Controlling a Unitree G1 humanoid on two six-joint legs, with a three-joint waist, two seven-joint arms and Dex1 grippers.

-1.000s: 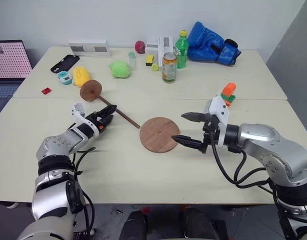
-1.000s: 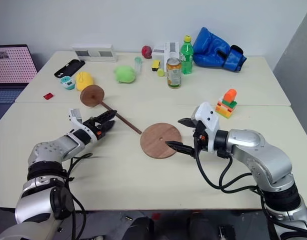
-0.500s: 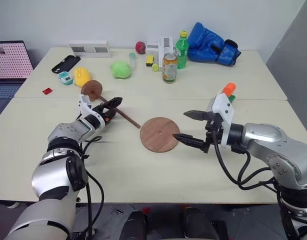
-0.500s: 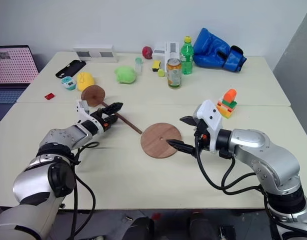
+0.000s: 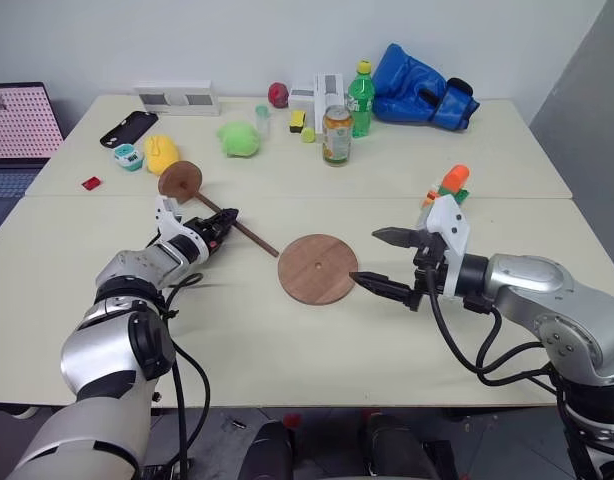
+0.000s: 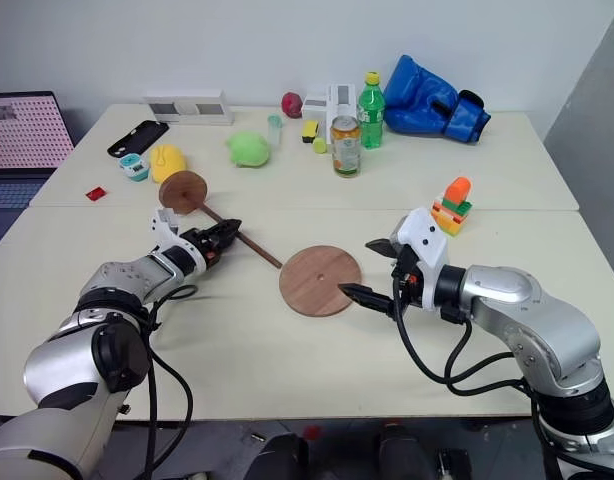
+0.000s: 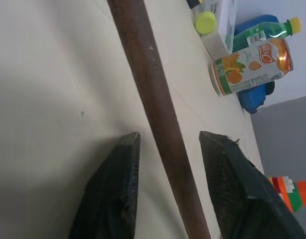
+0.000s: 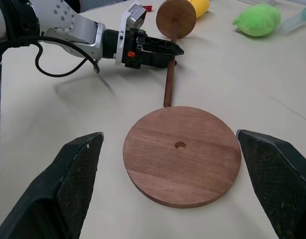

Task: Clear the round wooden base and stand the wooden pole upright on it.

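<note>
Nearest the front edge of the surface, the right claw (image 6: 380, 273) hangs wide open and empty just beside the right rim of the round wooden base (image 6: 320, 281), which lies flat and bare near the middle of the surface, its centre hole exposed. Beyond and to the left, the wooden pole (image 6: 249, 246) lies on the surface, its free end almost at the base's far-left rim and its small disc end (image 6: 184, 190) pointing toward the far-left corner. The left claw (image 6: 220, 238) straddles the rod partway along; in the left wrist view the fingers (image 7: 110, 194) flank it with narrow gaps, so the grip looks not yet firm. To do this well, the claw probably should close squarely across the rod before lifting, then swing it upright. A loose hold risks the rod rolling. The orange drink can (image 6: 346, 146) and green bottle (image 6: 372, 97) stand toward the far edge.
</note>
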